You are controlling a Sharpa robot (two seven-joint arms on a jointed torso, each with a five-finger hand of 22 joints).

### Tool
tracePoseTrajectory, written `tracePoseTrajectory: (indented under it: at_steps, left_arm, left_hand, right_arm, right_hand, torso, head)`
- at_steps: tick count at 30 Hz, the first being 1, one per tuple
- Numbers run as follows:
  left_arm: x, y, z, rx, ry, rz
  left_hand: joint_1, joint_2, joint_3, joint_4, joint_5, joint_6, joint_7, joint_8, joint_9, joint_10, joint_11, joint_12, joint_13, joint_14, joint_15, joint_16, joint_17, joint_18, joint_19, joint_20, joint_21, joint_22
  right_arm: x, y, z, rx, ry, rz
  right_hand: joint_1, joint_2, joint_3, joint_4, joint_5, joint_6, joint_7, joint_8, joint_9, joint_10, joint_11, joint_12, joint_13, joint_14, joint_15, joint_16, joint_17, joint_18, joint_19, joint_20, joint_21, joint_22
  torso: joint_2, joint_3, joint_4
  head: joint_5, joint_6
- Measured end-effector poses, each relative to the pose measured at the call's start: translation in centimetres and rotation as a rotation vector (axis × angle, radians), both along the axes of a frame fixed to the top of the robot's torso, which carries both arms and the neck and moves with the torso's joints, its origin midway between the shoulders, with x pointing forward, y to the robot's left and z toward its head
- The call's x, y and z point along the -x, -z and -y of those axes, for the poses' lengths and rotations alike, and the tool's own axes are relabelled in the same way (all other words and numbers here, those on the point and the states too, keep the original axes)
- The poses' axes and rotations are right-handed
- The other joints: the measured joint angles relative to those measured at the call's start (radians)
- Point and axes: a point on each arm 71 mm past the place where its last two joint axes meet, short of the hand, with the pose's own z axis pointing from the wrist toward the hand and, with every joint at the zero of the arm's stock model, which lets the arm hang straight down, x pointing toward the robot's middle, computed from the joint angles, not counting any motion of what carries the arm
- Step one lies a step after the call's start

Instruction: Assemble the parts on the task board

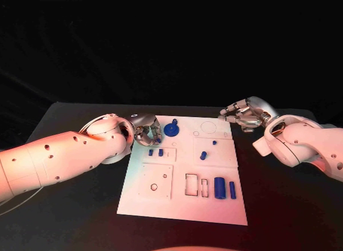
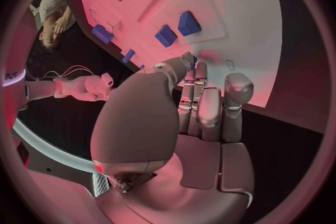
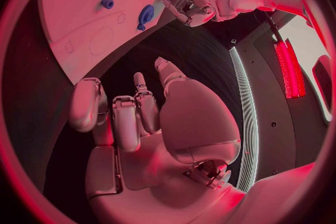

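Task board (image 1: pixel 217 206): a white plate lying flat in the middle of the black table (image 1: pixel 65 219), its long sides running from the table's near edge toward its far edge
Left hand (image 1: pixel 147 130): rests over the board's far left corner, fingers curled inward; whether it grasps anything cannot be told
Round blue part (image 1: pixel 171 128): sits near the board's far edge, just beside the left hand's fingers; contact cannot be told
Two small blue blocks (image 1: pixel 155 152): side by side by the board's left edge, just nearer than the left hand
Small blue peg (image 1: pixel 203 155): near the board's middle, with a tiny blue dot (image 1: pixel 214 142) a little farther back
Two long blue bars (image 1: pixel 225 189): lying flat by the board's near right corner, side by side
Right hand (image 1: pixel 244 115): off the board, over the bare table just beyond the board's far right corner, fingers loosely bent, holding nothing
Board outlines: a faint circle (image 1: pixel 208 127) near the far edge and empty rectangular slots (image 1: pixel 197 185) left of the bars
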Motion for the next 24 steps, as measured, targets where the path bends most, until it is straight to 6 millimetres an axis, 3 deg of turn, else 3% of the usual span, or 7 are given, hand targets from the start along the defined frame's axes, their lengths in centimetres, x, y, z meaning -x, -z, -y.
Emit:
tracePoseTrajectory:
  at_steps: [15, 24]
  left_arm:
    - [0.00, 0.06, 0.13, -0.005, 0.004, -0.008]
    - [0.00, 0.12, 0.14, -0.005, 0.002, -0.011]
  left_hand:
    - [-0.002, -0.002, 0.000, 0.000, 0.000, 0.002, -0.002, -0.002, -0.002, 0.000, 0.000, -0.004, 0.000, 0.000, 0.000, 0.000, -0.005, 0.000, 0.000, 0.000, 0.000, -0.004]
    - [-0.018, -0.018, -0.007, 0.007, 0.000, -0.006, 0.006, -0.033, -0.013, 0.005, 0.005, -0.031, -0.002, 0.000, 0.000, 0.000, -0.007, 0.000, -0.002, 0.002, 0.000, -0.004]
  right_arm:
    - [0.01, 0.00, -0.01, 0.000, 0.000, 0.000]
    - [0.01, -0.01, -0.04, 0.000, -0.001, 0.000]
  right_hand:
    - [0.000, 0.000, 0.000, 0.000, 0.000, 0.000, 0.000, 0.000, 0.000, 0.000, 0.000, 0.000, 0.000, 0.000, 0.000, 0.000, 0.000, 0.000, 0.000, 0.000, 0.000, 0.000]
    - [0.000, 0.000, 0.000, 0.000, 0.000, 0.000, 0.000, 0.000, 0.000, 0.000, 0.000, 0.000, 0.000, 0.000, 0.000, 0.000, 0.000, 0.000, 0.000, 0.000, 0.000, 0.000]
  torso:
    - [0.000, 0.0000, 0.0002]
    - [0.000, -0.0003, 0.0003]
  head:
    - [0.000, -0.001]
    - [-0.001, -0.001]
